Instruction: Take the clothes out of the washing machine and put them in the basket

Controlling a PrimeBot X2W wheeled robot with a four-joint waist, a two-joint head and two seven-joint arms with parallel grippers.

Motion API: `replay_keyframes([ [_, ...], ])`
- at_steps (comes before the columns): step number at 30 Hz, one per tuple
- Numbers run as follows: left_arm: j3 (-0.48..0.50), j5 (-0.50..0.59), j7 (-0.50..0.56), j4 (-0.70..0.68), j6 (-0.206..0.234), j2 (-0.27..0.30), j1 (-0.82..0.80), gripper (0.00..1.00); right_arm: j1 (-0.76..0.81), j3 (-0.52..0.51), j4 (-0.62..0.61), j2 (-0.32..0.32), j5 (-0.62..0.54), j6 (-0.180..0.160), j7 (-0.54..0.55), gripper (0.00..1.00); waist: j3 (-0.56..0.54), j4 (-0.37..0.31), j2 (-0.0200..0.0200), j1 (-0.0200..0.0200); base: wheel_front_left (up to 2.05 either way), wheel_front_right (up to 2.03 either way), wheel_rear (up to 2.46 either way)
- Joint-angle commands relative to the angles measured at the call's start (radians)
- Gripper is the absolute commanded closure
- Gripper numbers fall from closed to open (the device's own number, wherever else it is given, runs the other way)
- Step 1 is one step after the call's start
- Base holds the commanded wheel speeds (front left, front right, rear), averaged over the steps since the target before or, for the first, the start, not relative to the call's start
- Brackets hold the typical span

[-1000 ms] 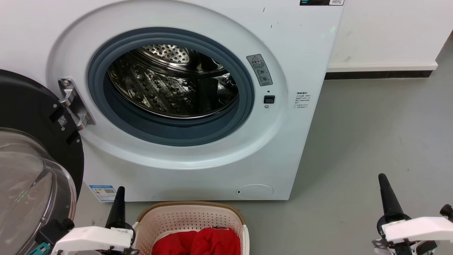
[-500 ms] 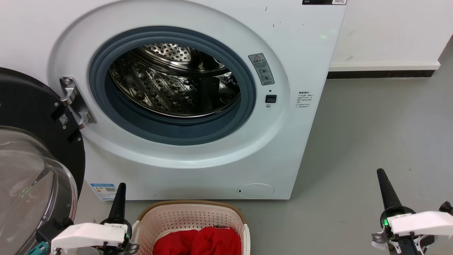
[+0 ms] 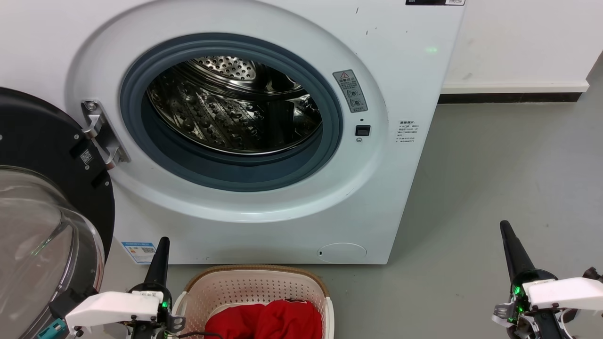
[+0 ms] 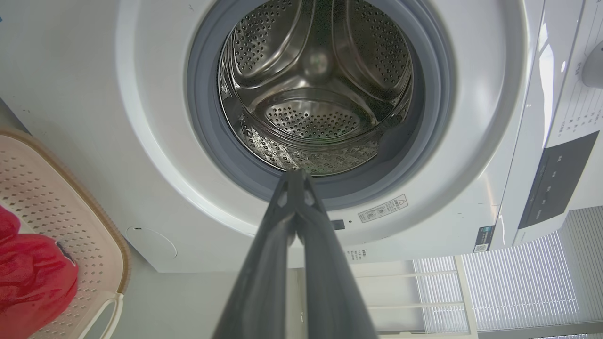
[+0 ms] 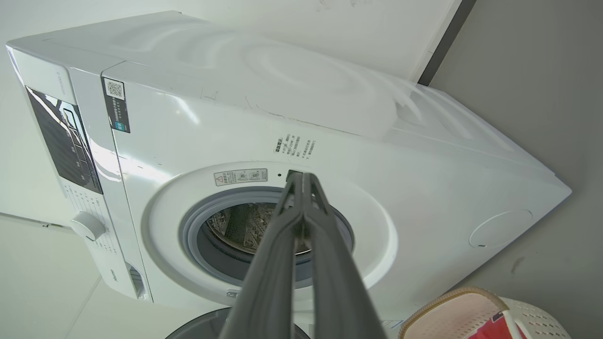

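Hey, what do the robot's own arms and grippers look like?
The left gripper and right gripper each have long tapering fingers, black in the head view, dark grey up close. Each sits on a white angular wrist casing with a small green light. A thin black cable and a teal part show by the left one.

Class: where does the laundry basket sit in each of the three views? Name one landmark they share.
Head view: basket at bottom centre, below the washing machine.
Left wrist view: basket at the left edge, lower half.
Right wrist view: basket in the bottom right corner.
Shared landmark: the round cap low on the machine's front.
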Motion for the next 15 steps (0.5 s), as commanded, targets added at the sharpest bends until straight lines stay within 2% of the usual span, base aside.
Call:
replay_keyframes([
  [1, 0.004, -0.027, 0.007, -0.001, -0.005, 0.001, -0.025, 1.00, -0.021, -0.003, 0.002, -0.005, 0.031, 0.000, 0.007, 1.00, 0.001, 0.001, 0.0000, 0.0000, 0.00, 0.00, 0.00],
  [15, 0.009, -0.133, 0.033, 0.013, -0.012, 0.001, -0.042, 1.00, -0.037, -0.007, 0.018, -0.004, 0.146, 0.000, 0.036, 1.00, 0.004, 0.006, 0.0000, 0.0000, 0.00, 0.00, 0.00],
])
